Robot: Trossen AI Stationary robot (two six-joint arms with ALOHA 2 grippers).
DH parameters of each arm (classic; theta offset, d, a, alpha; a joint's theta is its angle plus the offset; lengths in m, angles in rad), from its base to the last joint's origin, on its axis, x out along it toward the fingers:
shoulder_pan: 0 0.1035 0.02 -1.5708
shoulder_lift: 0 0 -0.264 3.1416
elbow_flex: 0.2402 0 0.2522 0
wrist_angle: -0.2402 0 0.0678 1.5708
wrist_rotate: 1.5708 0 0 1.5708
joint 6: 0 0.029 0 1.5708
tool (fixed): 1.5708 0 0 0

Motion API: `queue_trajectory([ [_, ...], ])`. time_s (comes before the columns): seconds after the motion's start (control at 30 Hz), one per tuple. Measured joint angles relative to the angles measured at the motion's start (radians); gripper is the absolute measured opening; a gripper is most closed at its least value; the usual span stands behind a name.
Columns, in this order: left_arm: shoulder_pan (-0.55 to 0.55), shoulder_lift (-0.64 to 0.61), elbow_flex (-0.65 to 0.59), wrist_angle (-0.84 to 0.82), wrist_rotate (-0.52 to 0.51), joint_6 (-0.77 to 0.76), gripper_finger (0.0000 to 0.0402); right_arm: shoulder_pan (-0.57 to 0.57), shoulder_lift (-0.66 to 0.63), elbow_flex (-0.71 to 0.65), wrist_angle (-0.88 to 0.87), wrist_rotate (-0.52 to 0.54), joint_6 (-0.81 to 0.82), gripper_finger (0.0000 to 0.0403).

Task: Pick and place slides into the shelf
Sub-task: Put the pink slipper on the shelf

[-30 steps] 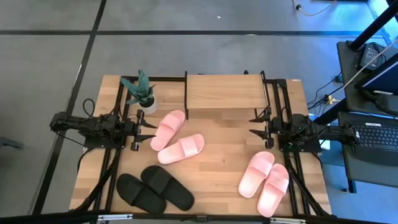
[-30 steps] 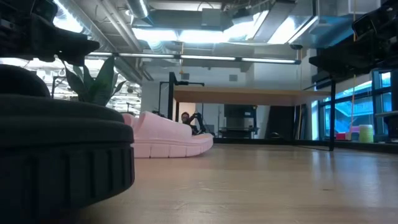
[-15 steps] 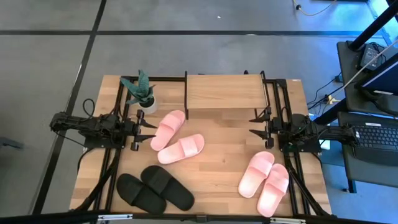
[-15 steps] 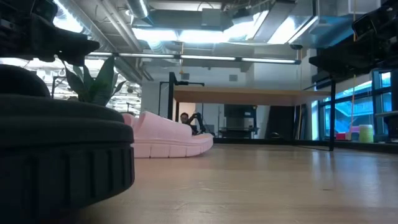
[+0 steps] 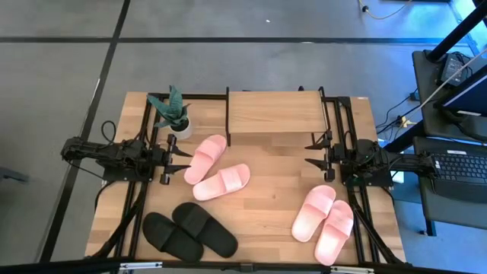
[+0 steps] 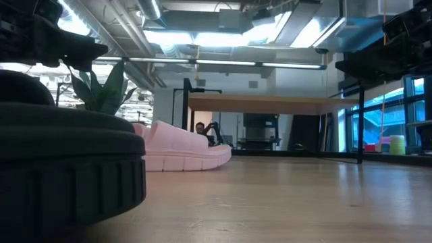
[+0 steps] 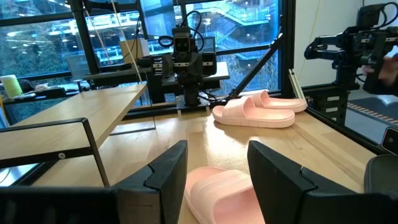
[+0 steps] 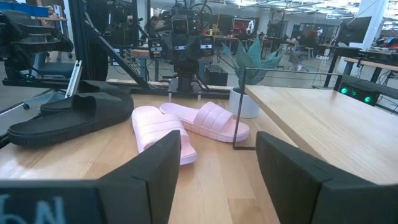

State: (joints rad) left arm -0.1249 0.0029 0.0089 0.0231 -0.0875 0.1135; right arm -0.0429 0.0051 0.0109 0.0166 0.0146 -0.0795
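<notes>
Wood table (image 5: 274,198), grey floor (image 5: 228,68) w/ black lines

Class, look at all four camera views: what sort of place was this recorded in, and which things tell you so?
Most likely a robotics lab or workshop, not a home. The wooden table stands on a grey industrial floor, a desk with a keyboard sits beside it, and exposed ceiling ducts show overhead.

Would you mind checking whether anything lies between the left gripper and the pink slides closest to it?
Nothing visible does. The left gripper, fingers open, sits at the table's left side, and the nearest pink slide lies just ahead of it on bare tabletop. The potted plant stands off to one side.
</notes>
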Motion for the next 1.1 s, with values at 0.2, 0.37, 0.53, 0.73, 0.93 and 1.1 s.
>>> queue_trajectory([
  [0.2,0.000,0.000,0.000,0.000,0.000,0.000,0.0161,0.000,0.000,0.000,0.000,0.000,0.096,0.0210],
  [0.37,0.000,0.000,0.000,0.000,0.000,0.000,0.0161,0.000,0.000,0.000,0.000,0.000,0.212,0.0210],
  [0.53,0.000,0.000,0.000,0.000,0.000,0.000,0.0161,0.000,0.000,0.000,0.000,0.000,0.232,0.0210],
  [0.73,0.000,0.000,0.000,0.000,0.000,0.000,0.0161,0.000,0.000,0.000,0.001,0.000,0.236,0.0210],
  [0.93,0.000,0.000,0.000,0.000,0.000,0.002,0.0161,0.000,0.000,0.000,0.001,0.000,0.235,0.0210],
  [1.1,0.000,0.000,0.000,0.000,0.000,0.002,0.0161,0.000,0.000,0.000,0.000,0.000,0.233,0.0210],
])
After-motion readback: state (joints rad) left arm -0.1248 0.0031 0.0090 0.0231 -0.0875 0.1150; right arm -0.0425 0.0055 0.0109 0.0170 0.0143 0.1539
